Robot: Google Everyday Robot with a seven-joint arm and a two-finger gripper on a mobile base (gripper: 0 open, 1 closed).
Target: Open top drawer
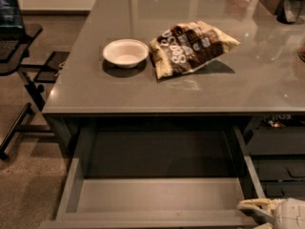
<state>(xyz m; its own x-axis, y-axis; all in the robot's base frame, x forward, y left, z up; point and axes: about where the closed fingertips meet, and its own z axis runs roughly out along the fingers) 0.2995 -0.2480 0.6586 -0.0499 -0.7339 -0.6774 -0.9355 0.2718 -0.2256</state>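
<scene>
Hovering in the bottom right corner of the frame, the hand (249, 212) is showing two pale fingers (259, 204) pointing left, spread apart with nothing between them, so it is standing open. It is sitting just at the right front corner of the top drawer (157, 195); whether it is touching the rim cannot be told, since the frame edge is cutting off its lower part.

That drawer is standing wide open across the lower middle of the frame, reaching out from under the worktop (200, 92) and showing a plain grey, flat floor. Its front panel is lying along the bottom edge, mostly out of view.

Above the hand, at the right edge, the dark fronts of a neighbouring drawer stack (281, 168) are showing.

Above, the glossy grey worktop is filling the upper half. A white bowl (125, 52) is sitting upright left of centre, and a crumpled brown and yellow snack bag (190, 46) is lying just to its right, close beside it.

Further out, a dark vessel (287, 5) is standing in the upper right corner, and a black stand holding a laptop is standing on the floor at the far left.
</scene>
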